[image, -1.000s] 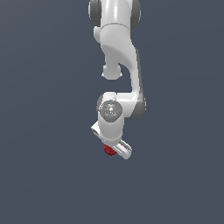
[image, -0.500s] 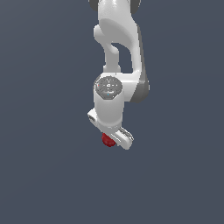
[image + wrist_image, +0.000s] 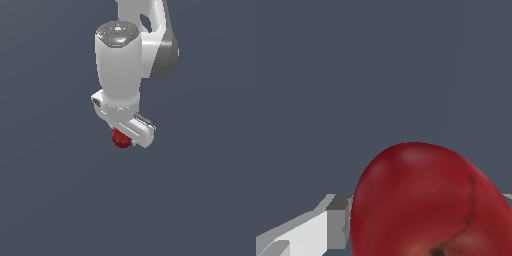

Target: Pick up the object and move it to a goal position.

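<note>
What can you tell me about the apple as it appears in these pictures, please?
The apple is small, round, dark red and glossy, with a faint crease down its skin and a dark dimple at one end. In the exterior view it peeks out beneath the white gripper, mostly hidden by it and narrower than it. In the wrist view it fills the space right in front of the camera, with a grey-tipped finger against its side. It does not rest on the floor but hangs in the gripper.

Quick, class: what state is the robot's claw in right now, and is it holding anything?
Claw: closed on the apple, which sits between its fingers in the wrist view.
</note>
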### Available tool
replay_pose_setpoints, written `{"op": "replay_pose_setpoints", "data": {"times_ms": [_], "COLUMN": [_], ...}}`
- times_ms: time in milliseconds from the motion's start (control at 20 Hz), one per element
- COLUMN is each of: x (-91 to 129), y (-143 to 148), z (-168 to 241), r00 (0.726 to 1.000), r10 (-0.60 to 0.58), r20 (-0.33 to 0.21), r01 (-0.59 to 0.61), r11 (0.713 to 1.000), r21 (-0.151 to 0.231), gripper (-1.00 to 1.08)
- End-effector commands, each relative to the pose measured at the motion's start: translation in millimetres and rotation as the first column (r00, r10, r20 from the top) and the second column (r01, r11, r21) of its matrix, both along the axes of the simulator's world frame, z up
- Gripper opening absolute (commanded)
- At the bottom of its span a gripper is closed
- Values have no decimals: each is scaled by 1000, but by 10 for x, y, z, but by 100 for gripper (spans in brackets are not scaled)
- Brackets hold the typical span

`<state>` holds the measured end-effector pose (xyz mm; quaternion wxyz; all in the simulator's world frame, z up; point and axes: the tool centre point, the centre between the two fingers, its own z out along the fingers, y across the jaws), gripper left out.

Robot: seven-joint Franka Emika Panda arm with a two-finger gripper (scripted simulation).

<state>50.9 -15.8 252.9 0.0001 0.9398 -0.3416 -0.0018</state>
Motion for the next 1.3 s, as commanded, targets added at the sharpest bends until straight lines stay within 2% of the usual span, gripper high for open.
{"op": "replay_pose_setpoints", "data": {"times_ms": [0,650,950,1250], "x": [-56,-283,-324,-336], "y": [-21,-111,-132,-138], "z": [313,1695,2047,2204], "r00": [1000,1000,1000,1000], "r10": [0,0,0,1], "r20": [3,3,3,3], "r01": [0,0,0,-1], "r11": [1000,1000,1000,1000], "r21": [0,-1,-1,-1], "gripper": [-100,-100,-100,-100]}}
